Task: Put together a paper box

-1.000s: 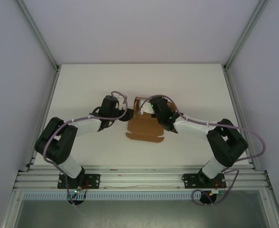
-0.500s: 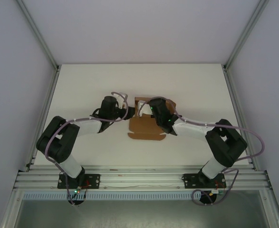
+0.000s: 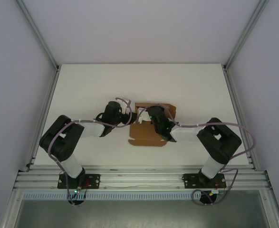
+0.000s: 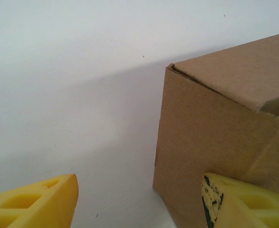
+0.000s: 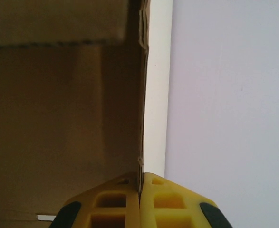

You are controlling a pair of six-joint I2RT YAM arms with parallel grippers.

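The right gripper (image 5: 140,183) has its fingers (image 5: 113,202) pinched flat together on the thin edge of a raised wall of the paper box (image 5: 58,118). The left gripper (image 4: 139,190) is spread wide, one finger (image 4: 244,202) seemingly against the box's outer side wall, the other out over the bare table (image 4: 82,71) beside the box. The box sits half-folded between both wrists. To fold well, pivot the pinched wall about its crease rather than pulling, and brace the outside so the box cannot slide.
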